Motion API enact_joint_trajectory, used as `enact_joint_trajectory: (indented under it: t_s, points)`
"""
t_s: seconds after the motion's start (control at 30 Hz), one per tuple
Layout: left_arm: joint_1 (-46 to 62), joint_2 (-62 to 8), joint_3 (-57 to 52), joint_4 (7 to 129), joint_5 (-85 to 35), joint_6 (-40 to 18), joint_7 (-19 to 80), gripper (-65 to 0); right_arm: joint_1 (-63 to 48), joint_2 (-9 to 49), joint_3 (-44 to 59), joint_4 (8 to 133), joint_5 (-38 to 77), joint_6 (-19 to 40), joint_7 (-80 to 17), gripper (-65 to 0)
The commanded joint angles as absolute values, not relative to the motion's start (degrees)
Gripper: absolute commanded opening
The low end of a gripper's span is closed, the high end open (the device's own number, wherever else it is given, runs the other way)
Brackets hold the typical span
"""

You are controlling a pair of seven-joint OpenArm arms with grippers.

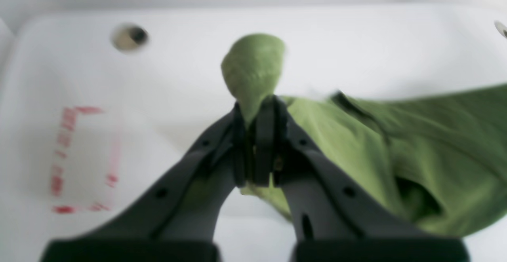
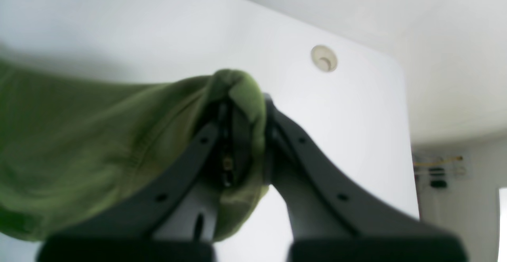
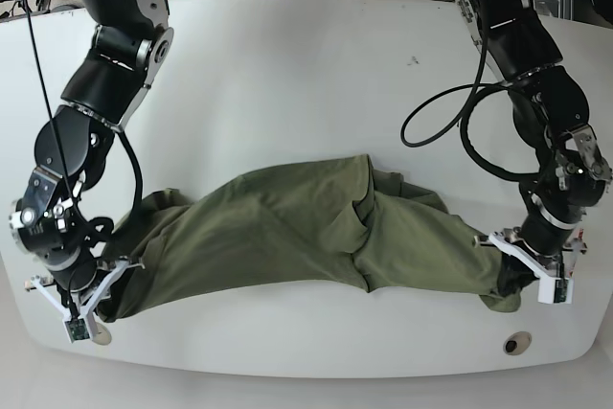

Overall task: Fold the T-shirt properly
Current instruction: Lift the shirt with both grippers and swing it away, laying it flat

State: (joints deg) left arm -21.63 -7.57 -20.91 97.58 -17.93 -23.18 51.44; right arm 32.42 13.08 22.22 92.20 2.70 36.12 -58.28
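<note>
1. In the base view, the T-shirt (image 3: 287,227) stretches across the lower half of the frame, from the lower left to the lower right, on a white table (image 3: 278,332). It is green, wrinkled and bunched, with a raised fold just right of the middle.
2. The left gripper (image 1: 255,135) has its fingers pinching the T-shirt. In the left wrist view, a tuft of green cloth stands up between and above the fingertips, near the middle of the frame.
3. From there the T-shirt spreads toward the right edge of that view, with a dark, curved gap between folds at the lower right.
4. The right gripper (image 2: 247,135) also has its fingers closed on the T-shirt. In the right wrist view, the pinched cloth bulges over the fingertips near the middle, and the rest fills much of the left side.
5. In the base view, the right gripper is at the lower left, at one end of the T-shirt, and the left gripper is at the lower right, at the other end.
6. Red marks (image 1: 57,181) show on the table at the left of the left wrist view, blurred. A round hole (image 1: 130,37) is at that view's upper left.
7. A black cable (image 3: 410,131) loops beside the arm at the right of the base view, above the table.
</note>
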Motion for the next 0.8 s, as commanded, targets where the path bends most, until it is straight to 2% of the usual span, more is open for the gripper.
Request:
enact_joint_trajectory:
  t_s: [0.0,0.13,0.43,0.77]
  points:
    - [-25.10,-8.57,-21.85,99.30,-18.59,-22.99,50.95,-64.7,38.11,14.02,21.14,90.42,3.21,36.18,-56.57,-65.0]
    - [-28.53,-8.75,-24.57,100.79,-18.59,-22.99,51.47,-64.6,42.77,15.60,18.51,89.10,3.38,36.18,-56.57,-65.0]
    - [-37.85,-13.93,-24.75,100.88,-18.51,-22.90,51.56,-64.6,52.26,16.13,13.76,89.01,3.21,35.91,-56.84,-65.0]
    - [-47.60,-16.75,-24.84,100.53,-18.51,-22.90,55.69,-64.6,58.59,17.36,13.49,89.01,3.21,36.18,-58.24,-65.0]
